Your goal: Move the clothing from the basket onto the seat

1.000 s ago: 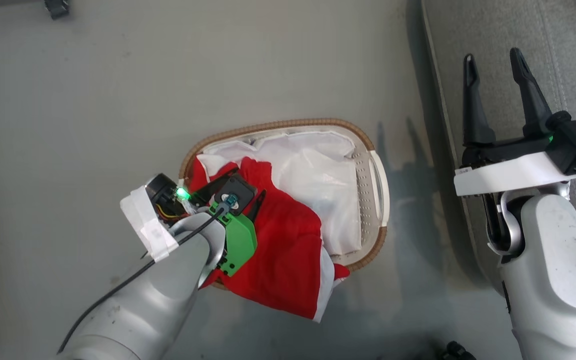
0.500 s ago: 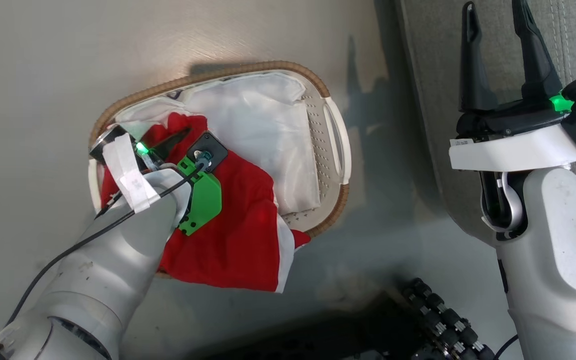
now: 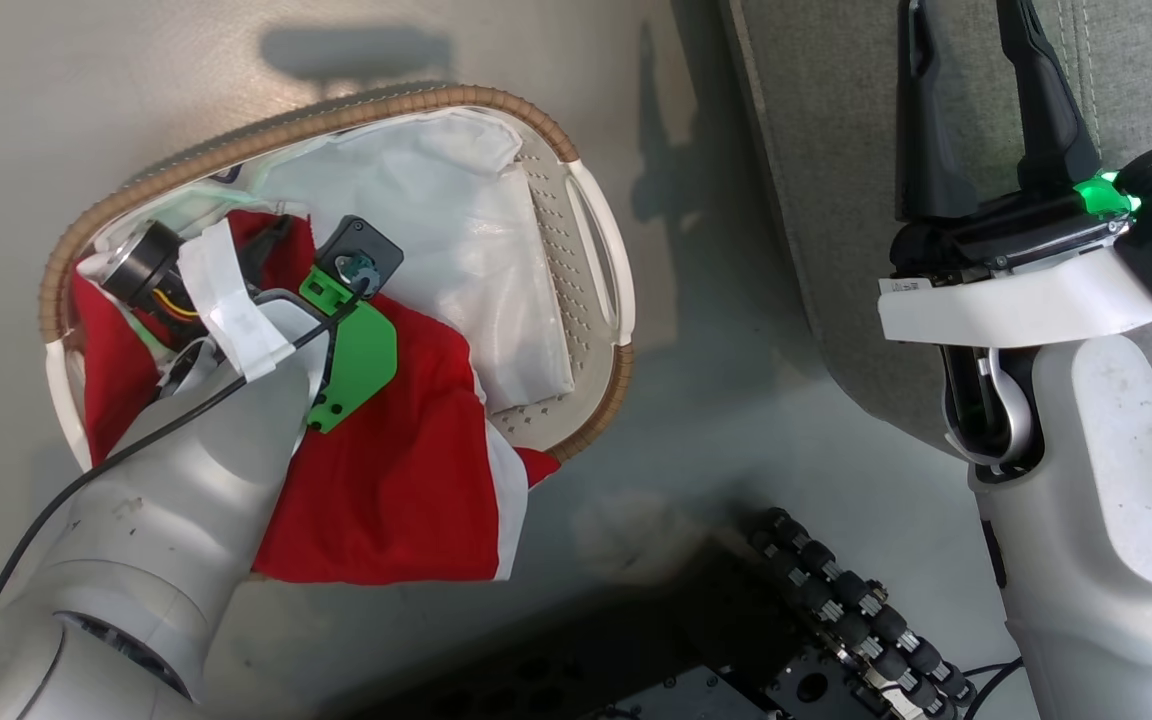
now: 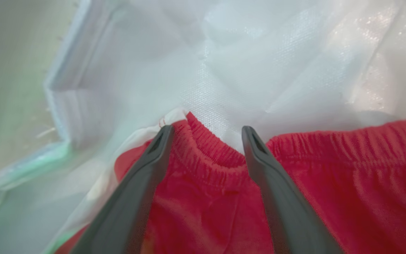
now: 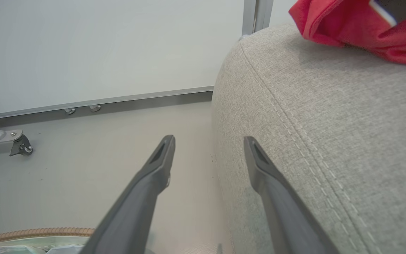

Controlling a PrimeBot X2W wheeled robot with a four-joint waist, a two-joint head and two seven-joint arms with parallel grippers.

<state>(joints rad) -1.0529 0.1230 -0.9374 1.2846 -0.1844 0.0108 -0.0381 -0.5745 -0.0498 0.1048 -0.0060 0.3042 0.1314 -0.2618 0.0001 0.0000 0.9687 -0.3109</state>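
The basket (image 3: pixel 336 115), white with a brown woven rim, stands on the floor with its white liner (image 3: pixel 436 220) showing. Red clothing (image 3: pixel 386 470) with white trim lies in it and spills over the near rim. My left gripper (image 4: pixel 206 132) is down inside the basket, open, its two fingers straddling the gathered red edge of the clothing (image 4: pixel 210 158) without closing on it. My right gripper (image 3: pixel 966 20) is open and holds nothing, over the edge of the grey seat (image 3: pixel 836 150). On the seat (image 5: pixel 330 123) lies another red garment (image 5: pixel 358 31).
My dark base with its roller wheels (image 3: pixel 836 620) sits at the bottom, close to the basket. In the right wrist view, a pale wall with a metal rail (image 5: pixel 136 97) and a caster (image 5: pixel 21 148) stand beyond bare floor, and the basket rim (image 5: pixel 37 233) shows below.
The head camera has tilted, so the whole picture has shifted. My left arm has reached lower into the basket over the red clothing. Both grippers stay open.
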